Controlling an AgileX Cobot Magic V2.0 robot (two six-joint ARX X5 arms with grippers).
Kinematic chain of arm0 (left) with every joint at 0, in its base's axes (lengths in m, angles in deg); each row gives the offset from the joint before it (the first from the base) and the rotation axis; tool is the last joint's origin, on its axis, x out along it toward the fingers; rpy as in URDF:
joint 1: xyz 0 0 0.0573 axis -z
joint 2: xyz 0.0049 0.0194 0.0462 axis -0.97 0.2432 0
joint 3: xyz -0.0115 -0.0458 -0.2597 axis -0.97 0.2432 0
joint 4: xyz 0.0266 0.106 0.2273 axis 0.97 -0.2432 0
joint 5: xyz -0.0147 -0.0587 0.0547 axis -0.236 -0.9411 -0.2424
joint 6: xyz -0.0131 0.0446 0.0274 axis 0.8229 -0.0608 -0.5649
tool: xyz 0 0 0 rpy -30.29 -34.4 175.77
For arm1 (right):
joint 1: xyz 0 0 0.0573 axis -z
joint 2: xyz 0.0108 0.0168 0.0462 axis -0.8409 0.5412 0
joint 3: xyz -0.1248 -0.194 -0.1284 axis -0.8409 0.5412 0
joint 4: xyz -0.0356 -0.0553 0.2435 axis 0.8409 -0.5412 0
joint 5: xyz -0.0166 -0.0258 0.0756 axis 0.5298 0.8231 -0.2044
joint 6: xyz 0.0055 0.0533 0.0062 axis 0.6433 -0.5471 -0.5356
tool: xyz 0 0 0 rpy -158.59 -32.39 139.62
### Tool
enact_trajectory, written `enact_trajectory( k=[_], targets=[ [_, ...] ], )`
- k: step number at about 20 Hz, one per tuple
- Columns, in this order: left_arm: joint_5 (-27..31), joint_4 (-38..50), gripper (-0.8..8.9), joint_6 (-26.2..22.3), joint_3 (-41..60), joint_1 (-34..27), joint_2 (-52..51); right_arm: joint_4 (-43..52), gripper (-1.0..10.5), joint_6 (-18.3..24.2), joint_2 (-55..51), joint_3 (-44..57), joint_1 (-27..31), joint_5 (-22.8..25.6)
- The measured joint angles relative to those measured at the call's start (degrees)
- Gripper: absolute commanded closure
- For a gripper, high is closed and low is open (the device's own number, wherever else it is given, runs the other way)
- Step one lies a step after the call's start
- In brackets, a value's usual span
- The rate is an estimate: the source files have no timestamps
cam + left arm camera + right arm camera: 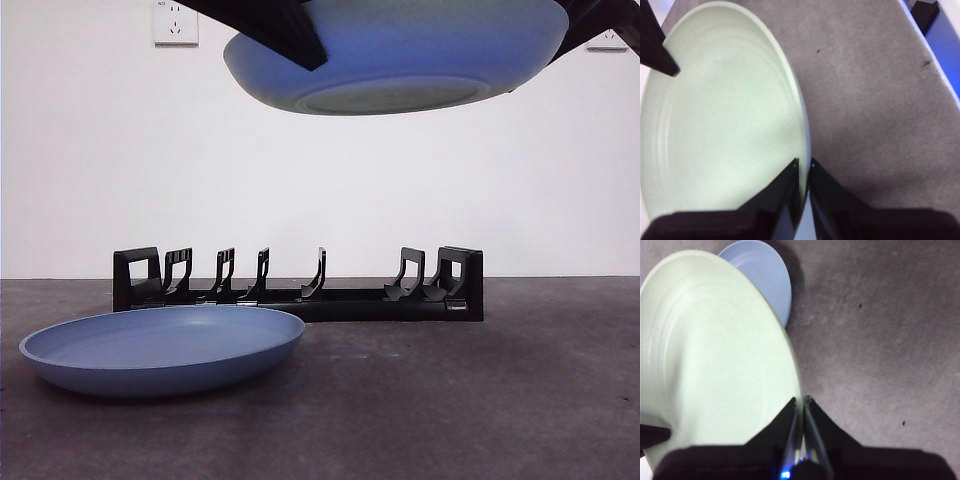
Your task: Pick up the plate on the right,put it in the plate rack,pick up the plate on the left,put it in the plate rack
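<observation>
- Both arms share one load: the left gripper and the right gripper are each pinched tight on opposite rims of the raised plate, high above the plate rack.
- To do it well, I'd tilt it upright and lower the edge between two prongs, releasing one side first.
- I count two plates; the second plate lies flat, front-left of the one rack.

Both arms raised high, left tool & right tool each clamped on opp rims of one plate
</observation>
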Motion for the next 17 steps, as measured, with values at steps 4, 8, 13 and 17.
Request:
enact_trajectory(
  k=[4,8,13,17],
  targets=[
    [-0.11,-0.35,8.21,1.18,0.00,0.26,0.00,0.33,9.3,0.00,0.00,0.00,-0.09,-0.11],
    [-0.77,-0.52,8.21,4.26,0.00,0.26,0.02,2.67,6.8,-0.55,0.00,0.00,-0.11,-0.50],
    [0.55,-2.05,8.21,11.02,0.00,0.20,0.02,4.61,5.6,-2.43,0.00,-1.44,0.17,0.50],
    [-1.86,-1.90,8.21,16.24,0.00,-0.17,0.00,6.25,5.6,-3.69,0.00,-6.64,0.42,0.85]
  ],
)
